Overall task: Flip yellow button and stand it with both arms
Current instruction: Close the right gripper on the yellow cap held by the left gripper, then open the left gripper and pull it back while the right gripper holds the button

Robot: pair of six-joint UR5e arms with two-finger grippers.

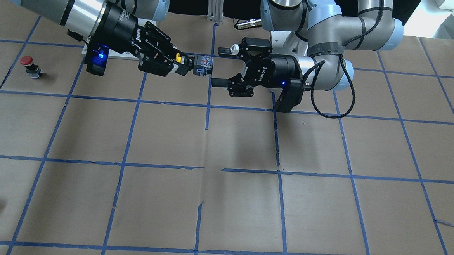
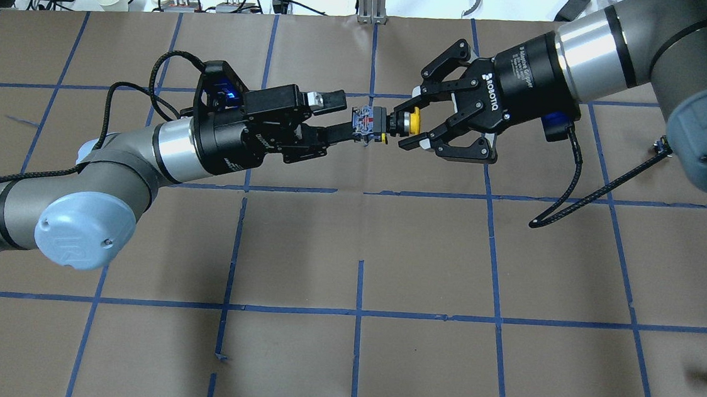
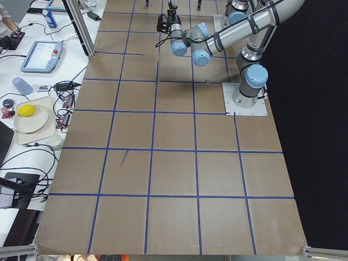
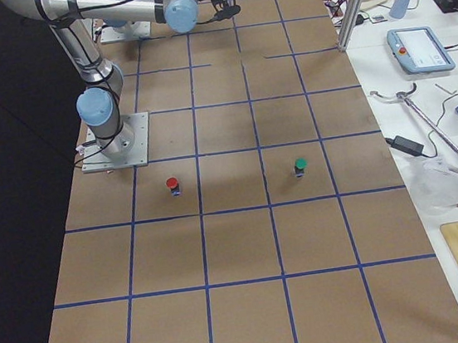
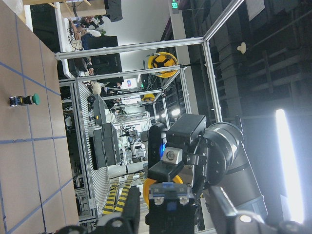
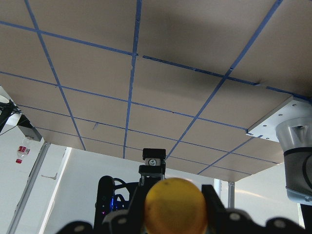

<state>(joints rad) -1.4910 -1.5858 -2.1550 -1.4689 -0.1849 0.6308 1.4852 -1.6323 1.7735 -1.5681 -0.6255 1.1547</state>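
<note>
Left arm and right arm level, tips facing. Right gripper clamps yellow button; left gripper spread wide.

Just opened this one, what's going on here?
The right gripper holds the yellow button in mid-air by its cap end, body pointing sideways at the left gripper. The left gripper's jaws are open, their tips at the body but not closed on it. The button is not yet stood on the table.
</note>
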